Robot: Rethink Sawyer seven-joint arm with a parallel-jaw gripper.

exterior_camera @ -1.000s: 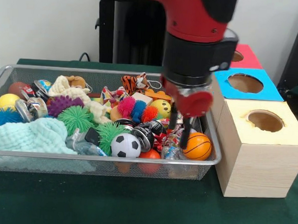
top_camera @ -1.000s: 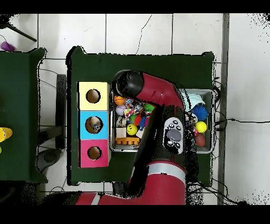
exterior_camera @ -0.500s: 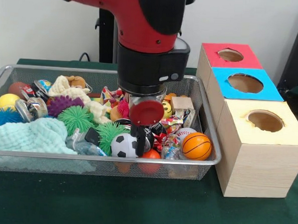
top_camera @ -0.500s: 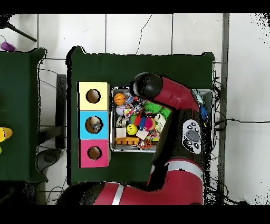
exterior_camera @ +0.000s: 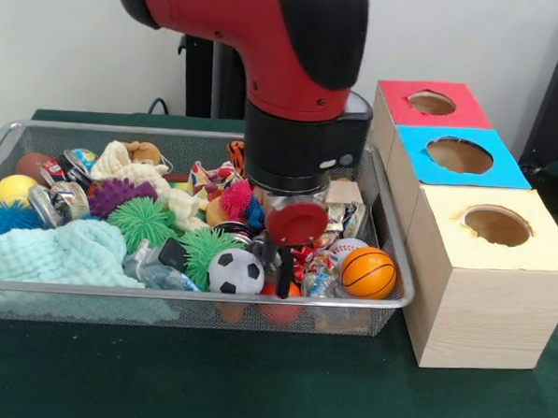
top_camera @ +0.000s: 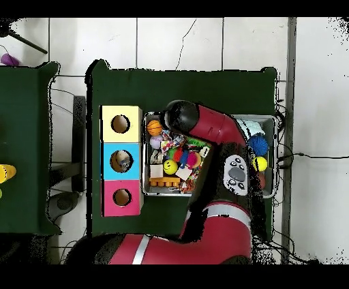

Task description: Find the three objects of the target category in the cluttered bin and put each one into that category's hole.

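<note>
My gripper (exterior_camera: 278,265) hangs low inside the wire bin (exterior_camera: 190,300), under the black wrist and its red disc. It sits just right of a soccer ball (exterior_camera: 235,272) and over an orange ball (exterior_camera: 273,289), with a basketball (exterior_camera: 368,272) further right. The fingers are open and nothing is held. In the overhead view the arm's end (top_camera: 176,116) covers the gripper, beside the basketball (top_camera: 155,127). Three boxes with holes stand next to the bin: yellow (exterior_camera: 496,225), blue (exterior_camera: 460,155) and red (exterior_camera: 432,103).
The bin is packed with spiky balls (exterior_camera: 143,221), a yellow smiley ball (top_camera: 170,167), a teal cloth (exterior_camera: 57,254), plush toys (exterior_camera: 132,164), cans (exterior_camera: 59,202) and wrappers. The blue box's hole (top_camera: 122,161) has something inside it. The bin's rim and the boxes stand close together.
The arm swung from the bin's right side near the basketball toward the soccer ball, then shifted slightly right again and lower among the balls.
</note>
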